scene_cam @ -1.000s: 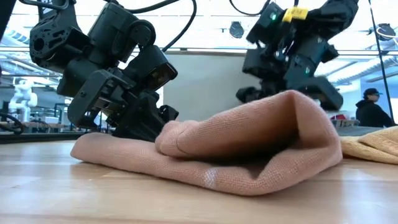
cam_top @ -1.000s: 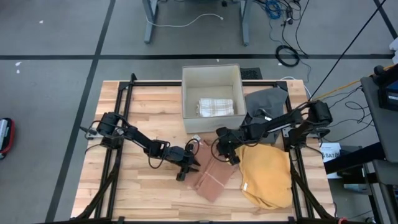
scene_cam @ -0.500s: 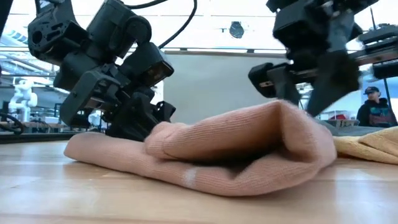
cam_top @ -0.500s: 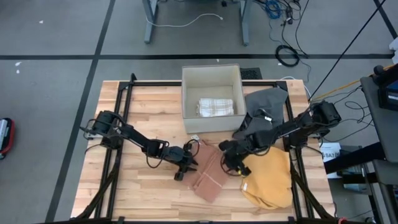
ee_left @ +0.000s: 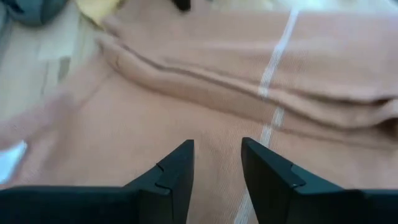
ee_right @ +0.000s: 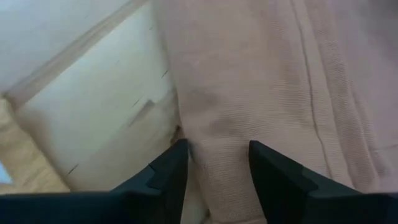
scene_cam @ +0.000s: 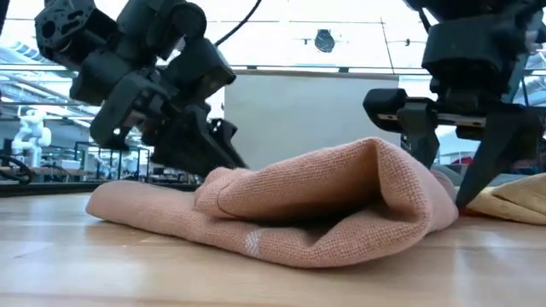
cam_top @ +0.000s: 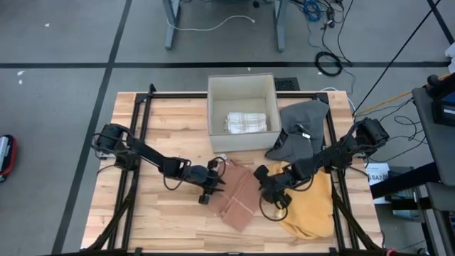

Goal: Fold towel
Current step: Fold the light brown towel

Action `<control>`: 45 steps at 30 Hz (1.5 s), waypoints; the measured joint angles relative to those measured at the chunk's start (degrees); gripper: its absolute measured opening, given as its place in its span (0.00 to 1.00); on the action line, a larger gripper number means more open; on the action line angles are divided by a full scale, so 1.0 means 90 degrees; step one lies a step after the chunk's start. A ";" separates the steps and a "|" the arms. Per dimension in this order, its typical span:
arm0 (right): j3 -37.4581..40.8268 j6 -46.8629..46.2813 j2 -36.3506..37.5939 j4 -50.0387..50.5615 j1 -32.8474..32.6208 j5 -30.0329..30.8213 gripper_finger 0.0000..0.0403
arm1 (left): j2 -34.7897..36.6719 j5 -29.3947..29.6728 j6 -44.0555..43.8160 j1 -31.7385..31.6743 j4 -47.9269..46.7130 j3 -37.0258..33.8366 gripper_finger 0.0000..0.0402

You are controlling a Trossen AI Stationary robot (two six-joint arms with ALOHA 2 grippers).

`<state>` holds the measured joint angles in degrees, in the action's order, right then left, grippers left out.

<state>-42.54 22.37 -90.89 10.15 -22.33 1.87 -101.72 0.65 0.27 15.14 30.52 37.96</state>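
You see the pink towel (cam_top: 238, 195) in the lower middle of the high view, lying on the wooden worktop (cam_top: 160, 227) as a long folded strip set on a slant. In the low view the towel (scene_cam: 299, 209) is doubled over itself: the upper layer rises in a rounded hump at the right, and a thinner flat edge runs out to the left. The cloth is ribbed, with a small pale mark on its lower edge. In the left wrist view a pale stripe (ee_left: 273, 81) crosses the fabric, and soft ridges lie across it.

The left claw (cam_top: 211, 186) is at the left edge of the towel. Its fingers (ee_left: 177, 171) stand apart with nothing between them, just over the cloth. The right claw (cam_top: 272, 199) is at the right edge of the towel, beside the yellow cloth (cam_top: 309, 206). Its fingers (ee_right: 168, 171) are also apart, at the border of the towel, holding nothing.

In the upper middle of the high view stands a white box (cam_top: 242, 85) with a folded checked cloth (cam_top: 247, 121) inside, and a grey cloth (cam_top: 302, 121) lies to its right.
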 joint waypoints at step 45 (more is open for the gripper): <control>-0.0791 -0.1026 0.0087 0.0652 -0.0005 -0.1489 0.01 | -0.1643 -0.0193 0.0029 0.0697 -0.0782 0.2148 0.35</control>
<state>-49.66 13.14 -90.11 16.02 -22.37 -11.53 -116.51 -1.09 0.54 21.41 23.48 57.29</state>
